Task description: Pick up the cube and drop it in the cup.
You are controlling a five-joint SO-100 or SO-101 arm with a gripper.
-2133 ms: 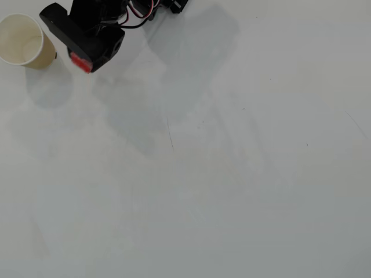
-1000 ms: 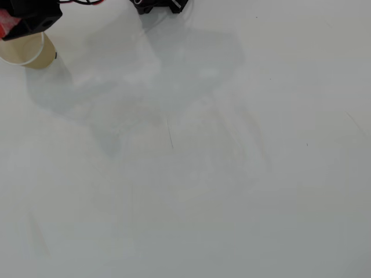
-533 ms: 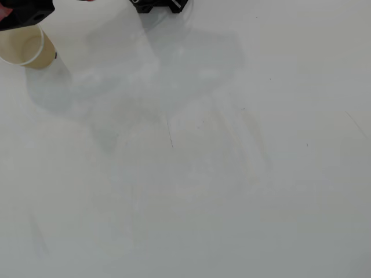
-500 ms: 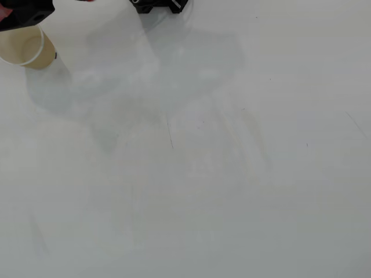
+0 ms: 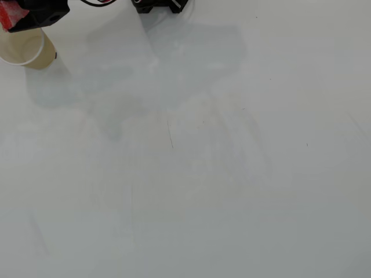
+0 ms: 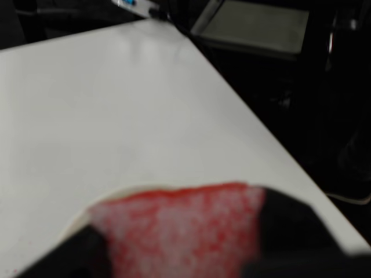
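The cream paper cup (image 5: 26, 51) stands at the top left of the overhead view. My black gripper (image 5: 11, 17) hovers over the cup's far rim, shut on the red speckled cube (image 5: 10, 13), of which only a corner shows at the frame's edge. In the wrist view the cube (image 6: 179, 229) fills the lower middle, blurred, pinched between the dark fingers (image 6: 290, 231) on either side. A pale arc of the cup's rim (image 6: 116, 194) shows just behind and below the cube.
The arm's black base (image 5: 156, 4) sits at the top edge of the overhead view. The white table (image 5: 203, 174) stretches wide below. In the wrist view the table edge (image 6: 272, 139) runs diagonally, with dark floor beyond it.
The gripper carried the cube left from beside the cup to above it. Over the last half second it shifted slightly right, and more of the cube shows.
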